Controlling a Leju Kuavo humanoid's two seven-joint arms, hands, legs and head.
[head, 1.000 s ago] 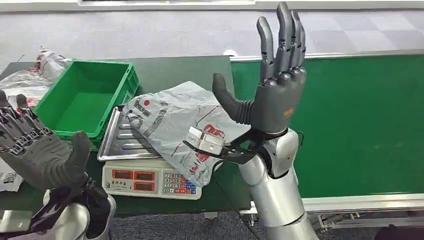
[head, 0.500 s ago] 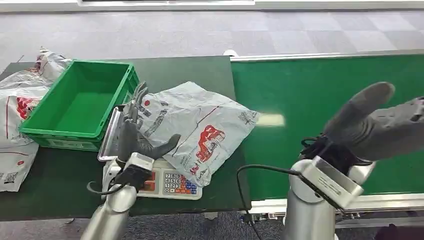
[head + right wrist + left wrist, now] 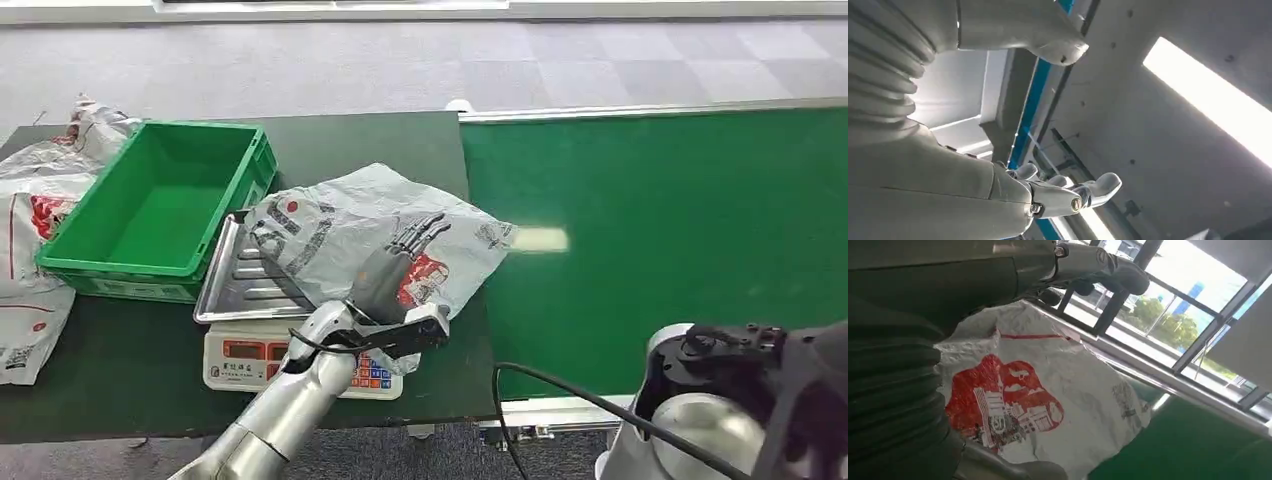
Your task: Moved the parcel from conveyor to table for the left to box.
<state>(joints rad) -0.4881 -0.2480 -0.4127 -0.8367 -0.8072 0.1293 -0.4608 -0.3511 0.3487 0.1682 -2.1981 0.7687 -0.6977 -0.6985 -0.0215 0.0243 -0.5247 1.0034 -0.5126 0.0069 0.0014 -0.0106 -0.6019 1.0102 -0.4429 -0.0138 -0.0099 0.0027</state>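
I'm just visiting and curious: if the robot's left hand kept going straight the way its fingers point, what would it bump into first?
Most likely the grey plastic parcel lying across the scale. The left hand already hovers over its red print, fingers spread; whether it touches the bag yet is unclear.

The parcel [image 3: 370, 245] covers much of the scale [image 3: 300, 355], hiding the right part of its tray and some of its keypad. The left hand [image 3: 395, 270] lies over the parcel's red print; whether its fingers press the bag cannot be told. More bags [image 3: 35, 200] at the counter's [image 3: 120, 370] left end are cut off by the picture's edge. The right hand [image 3: 1013, 150] points up at a ceiling, its palm side unseen.
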